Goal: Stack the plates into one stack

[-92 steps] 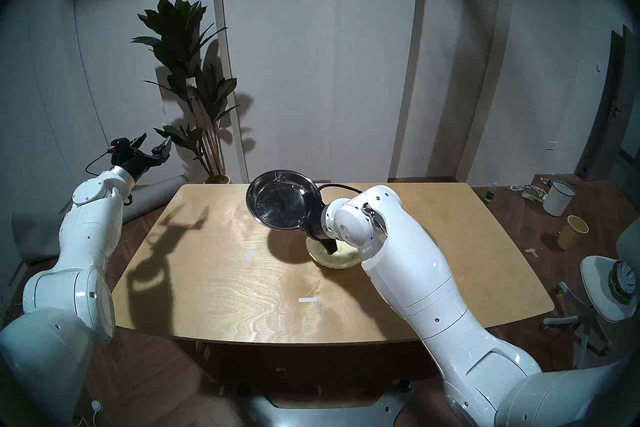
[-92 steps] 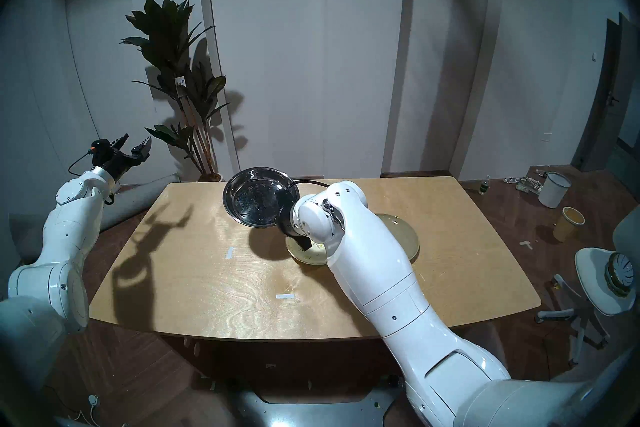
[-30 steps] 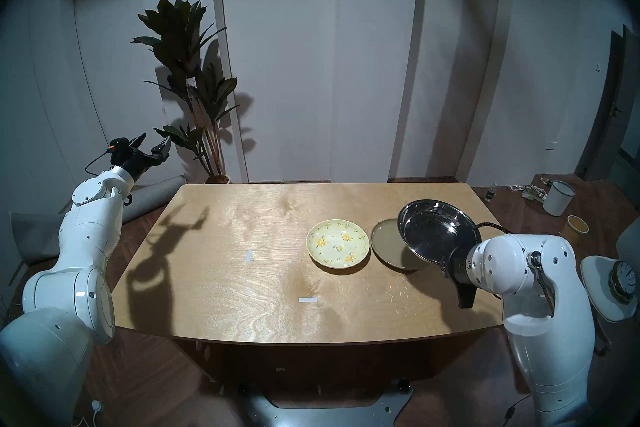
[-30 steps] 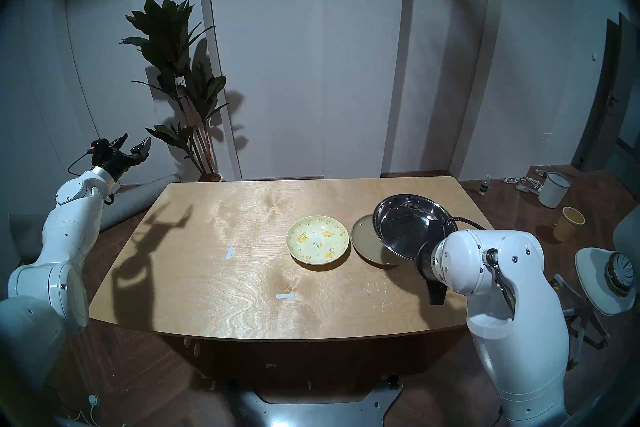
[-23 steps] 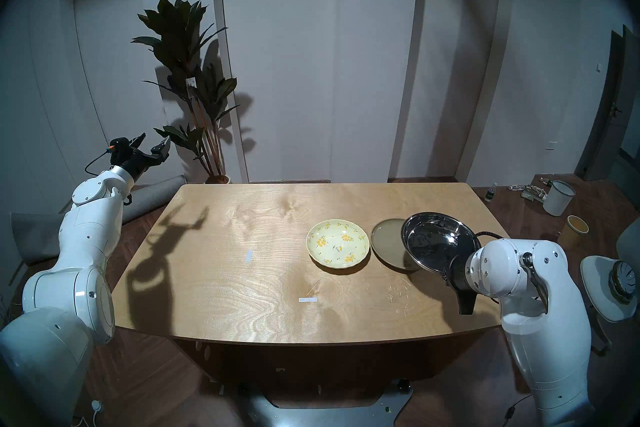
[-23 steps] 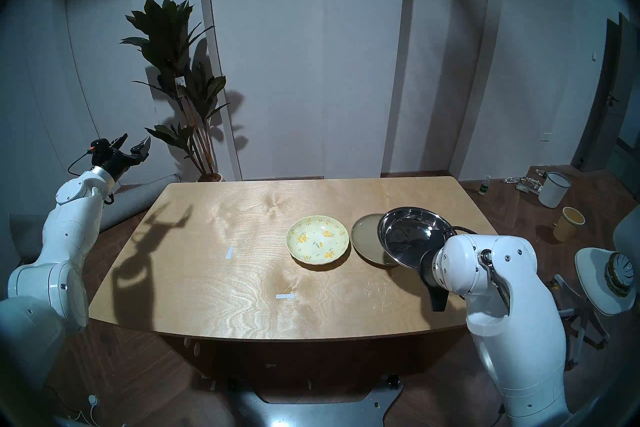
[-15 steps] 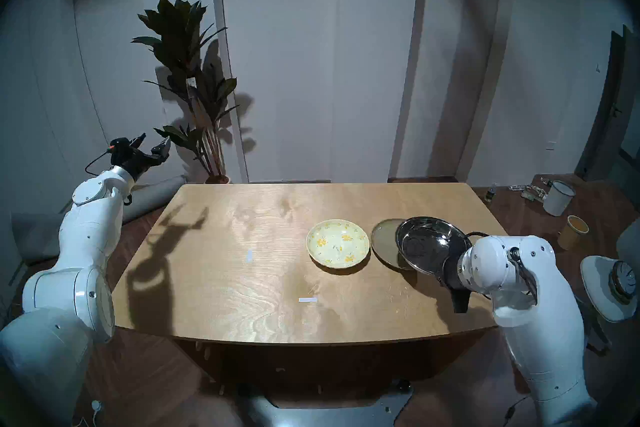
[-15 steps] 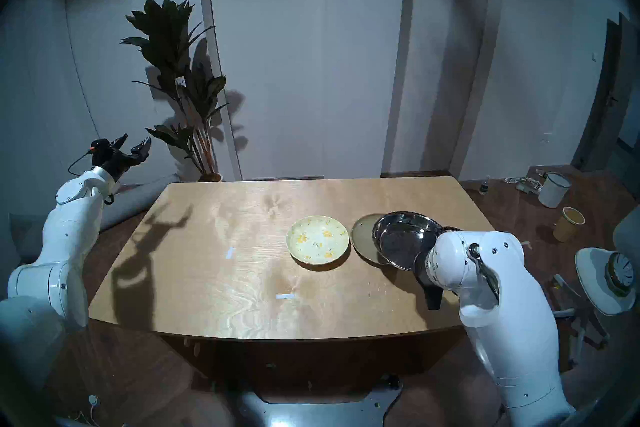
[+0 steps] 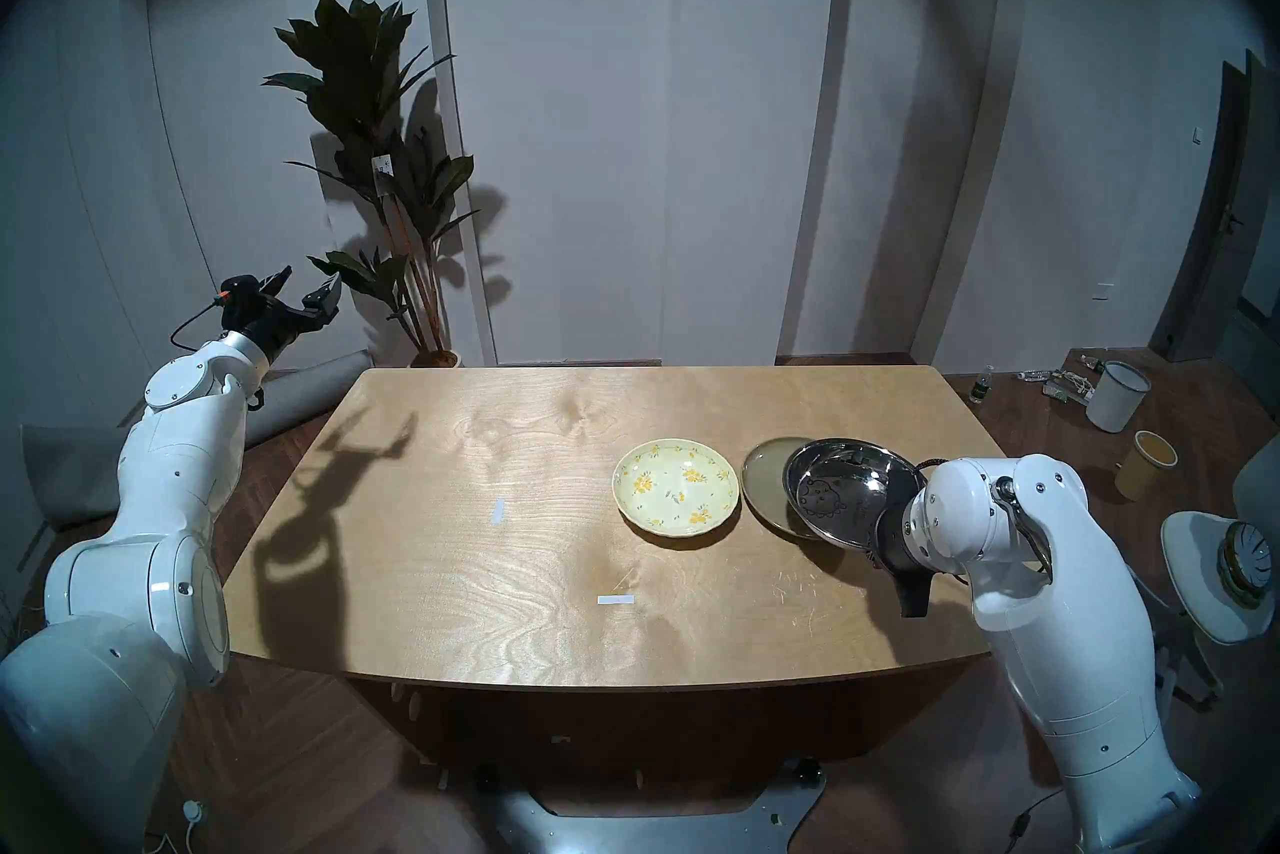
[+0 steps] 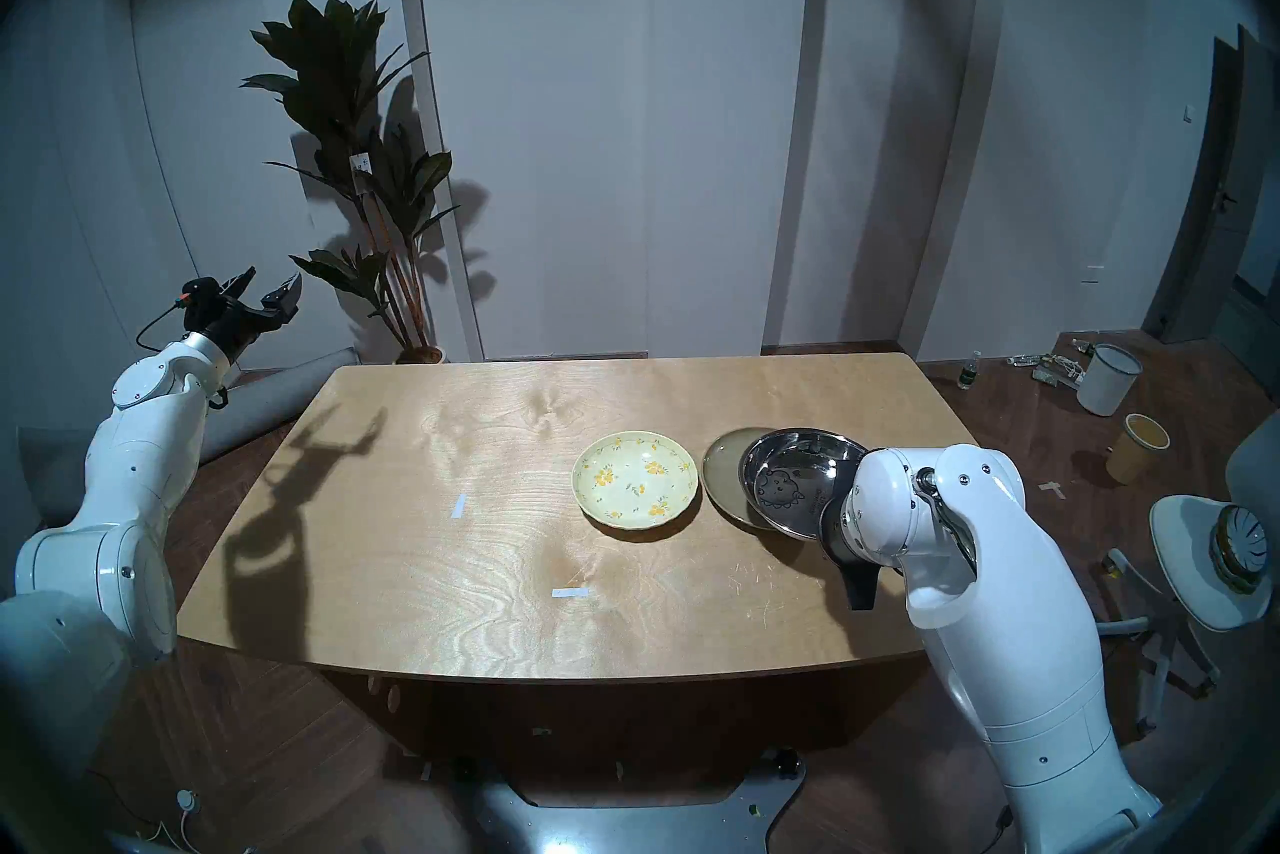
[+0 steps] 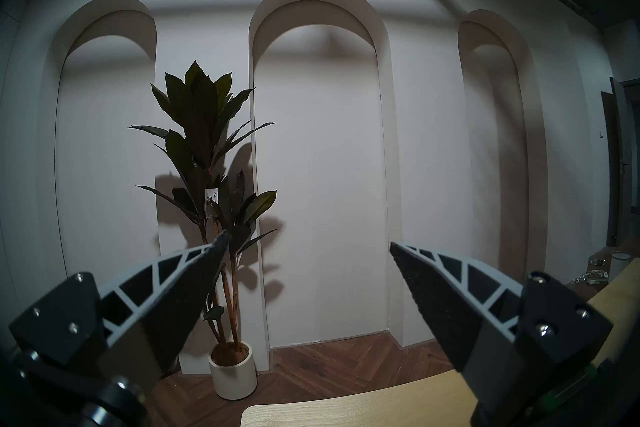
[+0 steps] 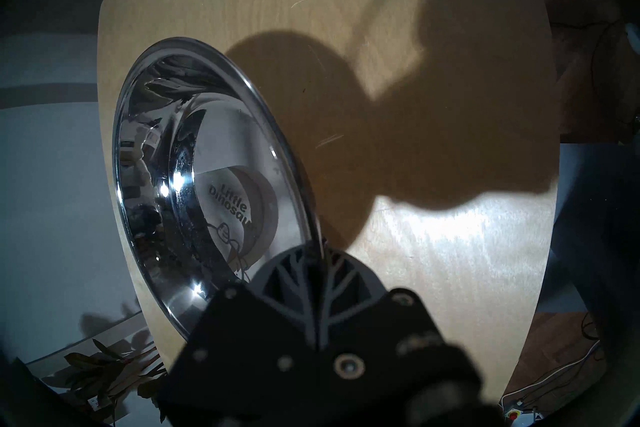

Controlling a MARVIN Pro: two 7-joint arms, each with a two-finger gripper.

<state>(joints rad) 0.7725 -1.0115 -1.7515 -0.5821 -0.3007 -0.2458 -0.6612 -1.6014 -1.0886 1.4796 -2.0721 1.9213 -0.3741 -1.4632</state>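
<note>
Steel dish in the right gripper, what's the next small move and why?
Probably lower it a little further and level it: the steel dish hangs tilted over the olive plate, pinched at its rim by the right gripper, apparently not yet resting flat.

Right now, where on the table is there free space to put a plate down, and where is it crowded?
The table is bare left of the floral plate, apart from two white tape strips. Its far strip is bare too. The right side is crowded: the olive plate, the steel dish tilted over it, and the right gripper.
</note>
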